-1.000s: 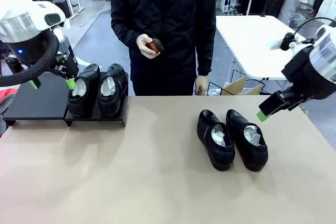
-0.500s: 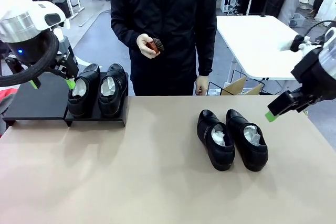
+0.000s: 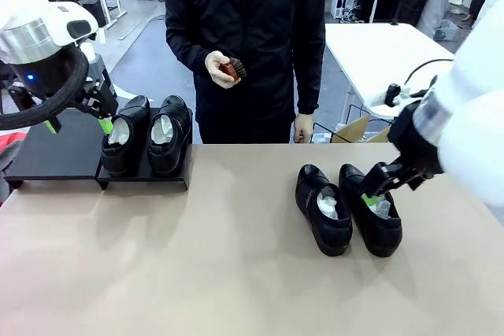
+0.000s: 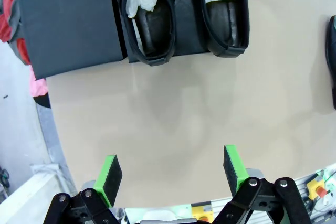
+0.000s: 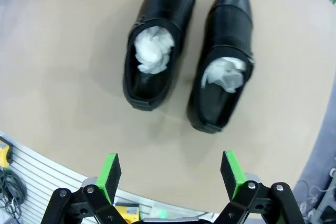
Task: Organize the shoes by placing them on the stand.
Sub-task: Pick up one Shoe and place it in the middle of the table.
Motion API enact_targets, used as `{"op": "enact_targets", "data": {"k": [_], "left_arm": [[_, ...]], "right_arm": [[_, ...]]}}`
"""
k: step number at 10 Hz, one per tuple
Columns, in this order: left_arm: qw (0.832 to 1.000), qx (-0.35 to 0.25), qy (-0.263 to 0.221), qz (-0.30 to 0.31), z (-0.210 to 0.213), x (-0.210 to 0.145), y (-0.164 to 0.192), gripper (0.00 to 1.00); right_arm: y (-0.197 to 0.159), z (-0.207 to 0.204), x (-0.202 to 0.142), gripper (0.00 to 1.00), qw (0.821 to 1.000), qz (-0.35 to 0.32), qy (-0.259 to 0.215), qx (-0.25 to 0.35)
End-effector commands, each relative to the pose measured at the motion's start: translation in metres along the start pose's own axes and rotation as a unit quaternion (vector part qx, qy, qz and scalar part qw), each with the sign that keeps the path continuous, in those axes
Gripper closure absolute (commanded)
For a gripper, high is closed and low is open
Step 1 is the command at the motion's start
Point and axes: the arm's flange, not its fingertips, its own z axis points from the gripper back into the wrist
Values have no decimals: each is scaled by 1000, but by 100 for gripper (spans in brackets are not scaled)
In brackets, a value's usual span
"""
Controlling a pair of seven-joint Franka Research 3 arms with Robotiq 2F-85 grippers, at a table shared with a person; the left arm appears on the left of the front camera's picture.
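Black shoes stand in two pairs. One pair (image 3: 169, 138) sits side by side on the stand (image 3: 55, 155) at the left of the front view, filling its right half; the stand's left half is bare. The other pair (image 3: 324, 212) waits on the bench (image 3: 236, 281), right of centre.

Half the job looks done, and the step in hand is the reach for the third shoe. The right gripper (image 3: 368, 196) hangs over the right-hand shoe (image 3: 379, 226) of the bench pair, a green pad just above its paper-stuffed opening; whether it touches, I cannot tell. In the right wrist view the gripper (image 5: 170, 169) is released, jaws wide and empty, with both shoes lying beyond the pads. The left gripper (image 3: 77, 125) is released too, holding nothing, beside the stand pair at the upper left.

Next, I judge, the right gripper must drop, straddle one shoe across its sides near the heel, clench, lift and carry it to the stand's free half. That spot lies far left under the left arm, so the arms could crowd each other there.

Against a second ago, the right arm has swung in from the right edge of the frame to above the shoe. The left gripper, the stand pair and the person (image 3: 244, 37) holding a brush (image 3: 231, 68) at top centre are unchanged.
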Motion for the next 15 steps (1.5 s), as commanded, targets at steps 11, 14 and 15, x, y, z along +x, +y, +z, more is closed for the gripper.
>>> {"op": "enact_targets", "data": {"k": [11, 14, 15], "left_arm": [[1000, -1, 0, 1, 1, -3, 2, 0], [1000, -1, 0, 1, 1, -3, 2, 0], [1000, -1, 0, 1, 1, -3, 2, 0]], "right_arm": [[45, -69, 49, 0, 996, -68, 43, -29], [25, -95, 59, 3, 993, -111, 38, -23], [20, -102, 61, 22, 992, -120, 22, -18]]}}
